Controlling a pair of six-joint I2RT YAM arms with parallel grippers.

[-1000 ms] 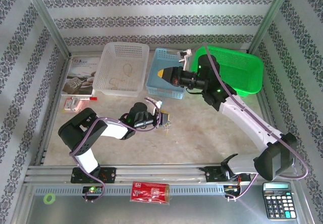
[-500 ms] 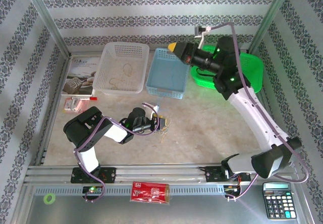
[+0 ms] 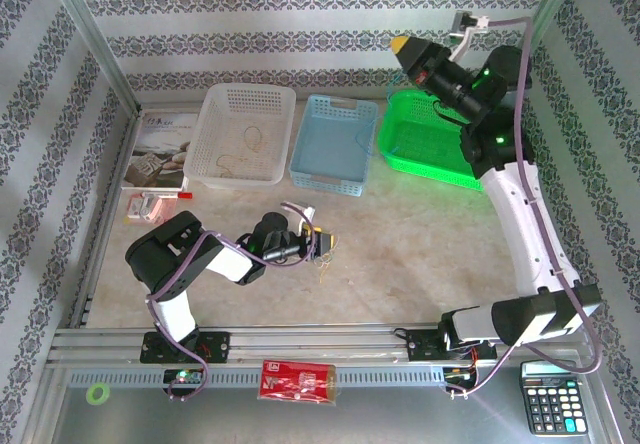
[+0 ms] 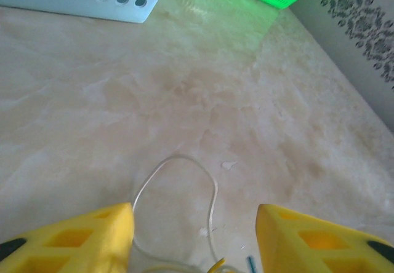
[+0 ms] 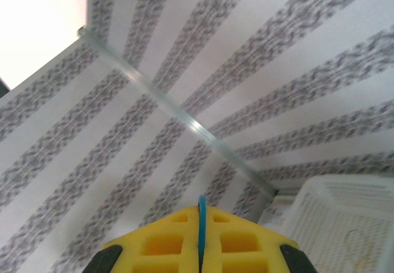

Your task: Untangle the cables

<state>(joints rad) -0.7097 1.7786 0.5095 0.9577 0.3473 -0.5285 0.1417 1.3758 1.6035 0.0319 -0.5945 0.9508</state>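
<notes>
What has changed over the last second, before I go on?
The right end effector, shut on a blue cord, swung from above the blue basket up and back toward the rear wall. The left end effector opened over the cords on the table. The basket did not move.

One white basket (image 3: 215, 129), one blue basket (image 3: 335, 149), one green basket (image 3: 425, 144), one calculator (image 3: 551, 396), one booklet (image 3: 160, 149), one red packet (image 3: 298, 378), one green ring (image 3: 97, 393)

We are looking at a robot lab test cell.
We see a silver aluminium-profile frame (image 3: 320, 340) enclosing a beige marble-look table (image 3: 420, 254), striped patterned wall panels (image 3: 300, 19), and perforated plastic sorting baskets (image 3: 325, 180) along its far edge.
</notes>
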